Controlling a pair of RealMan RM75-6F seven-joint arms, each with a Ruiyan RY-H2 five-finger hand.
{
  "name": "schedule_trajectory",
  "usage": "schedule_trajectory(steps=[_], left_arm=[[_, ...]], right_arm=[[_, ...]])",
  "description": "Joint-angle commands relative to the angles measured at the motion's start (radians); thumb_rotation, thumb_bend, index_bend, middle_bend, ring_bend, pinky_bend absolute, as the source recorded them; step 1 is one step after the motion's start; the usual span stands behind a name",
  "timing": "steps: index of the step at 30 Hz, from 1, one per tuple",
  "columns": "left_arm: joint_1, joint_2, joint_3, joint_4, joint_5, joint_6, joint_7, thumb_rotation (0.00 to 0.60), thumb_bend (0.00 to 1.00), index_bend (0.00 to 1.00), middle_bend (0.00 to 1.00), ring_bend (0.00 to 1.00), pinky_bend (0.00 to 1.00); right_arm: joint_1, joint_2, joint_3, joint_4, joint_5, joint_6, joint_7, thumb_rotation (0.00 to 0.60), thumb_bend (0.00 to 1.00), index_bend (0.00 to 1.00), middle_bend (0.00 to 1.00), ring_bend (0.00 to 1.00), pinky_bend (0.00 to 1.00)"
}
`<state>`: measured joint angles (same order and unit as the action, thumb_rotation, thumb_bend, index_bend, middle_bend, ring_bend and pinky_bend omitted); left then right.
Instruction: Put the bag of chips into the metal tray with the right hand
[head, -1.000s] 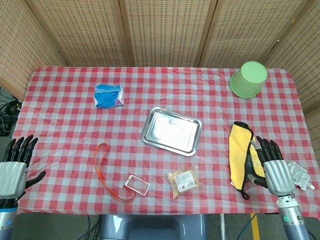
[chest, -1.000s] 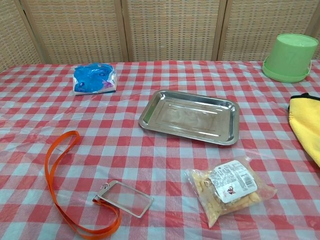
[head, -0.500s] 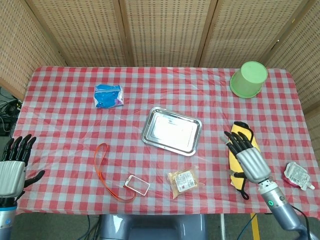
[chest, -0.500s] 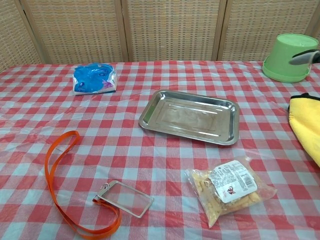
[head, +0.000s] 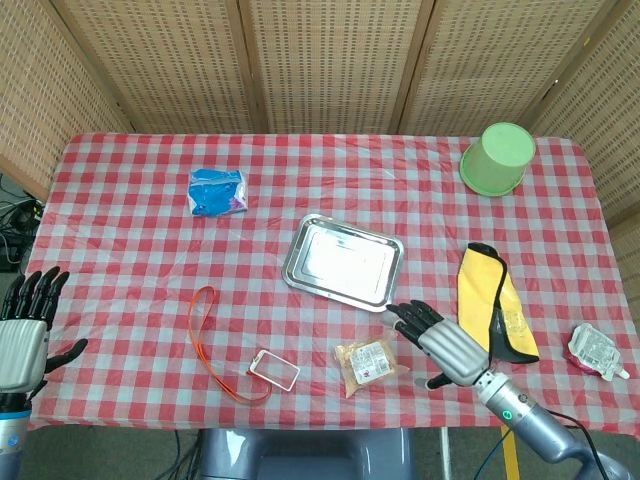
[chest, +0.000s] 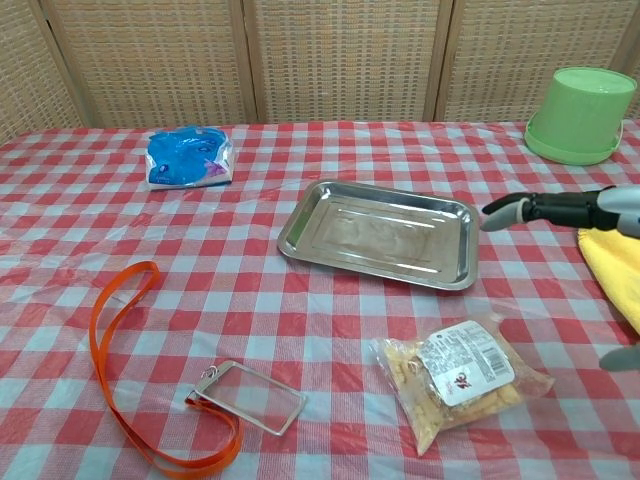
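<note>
The bag of chips (head: 367, 364) (chest: 460, 381) is a clear packet of pale snacks with a white label, lying flat near the table's front edge. The metal tray (head: 343, 262) (chest: 378, 233) sits empty at mid-table, just behind the bag. My right hand (head: 440, 342) (chest: 570, 210) hovers open, fingers spread and pointing left, just right of the bag and above the table, touching nothing. My left hand (head: 25, 335) is open at the far left edge, off the table.
A yellow cloth (head: 488, 310) lies right of my right hand, with a small pouch (head: 596, 350) beyond it. A green bucket (head: 497, 158) stands at the back right, a blue packet (head: 216, 190) at the back left. An orange lanyard (head: 207, 340) with a card holder (head: 275, 369) lies front left.
My right hand has swept left from over the yellow cloth to just right of the chips bag, and now shows in the chest view. The left hand barely moved.
</note>
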<state>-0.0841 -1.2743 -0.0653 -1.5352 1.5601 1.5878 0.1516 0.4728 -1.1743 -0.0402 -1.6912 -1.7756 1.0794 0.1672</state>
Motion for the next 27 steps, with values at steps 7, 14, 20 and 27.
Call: schedule_trajectory(steps=[7,14,20,27], left_arm=[[0.006,0.005,0.002,-0.008,0.008,0.016,-0.001,0.6,0.06,0.0,0.0,0.0,0.0],[0.004,0.009,-0.001,-0.012,-0.008,0.002,0.002,0.6,0.06,0.0,0.0,0.0,0.0],[0.003,0.014,-0.006,-0.015,-0.025,-0.006,-0.004,0.6,0.06,0.0,0.0,0.0,0.0],[-0.001,0.015,-0.01,-0.012,-0.037,-0.019,-0.007,0.6,0.06,0.0,0.0,0.0,0.0]], right_arm=[[0.013,-0.086,-0.023,-0.018,0.019,-0.05,-0.086,0.6,0.14,0.12,0.0,0.0,0.0],[0.047,-0.176,-0.009,0.017,0.069,-0.11,-0.098,0.6,0.14,0.12,0.0,0.0,0.0],[0.071,-0.233,0.006,0.067,0.115,-0.149,-0.099,0.6,0.15,0.13,0.0,0.0,0.0],[0.089,-0.279,0.009,0.126,0.148,-0.175,-0.076,0.6,0.15,0.15,0.0,0.0,0.0]])
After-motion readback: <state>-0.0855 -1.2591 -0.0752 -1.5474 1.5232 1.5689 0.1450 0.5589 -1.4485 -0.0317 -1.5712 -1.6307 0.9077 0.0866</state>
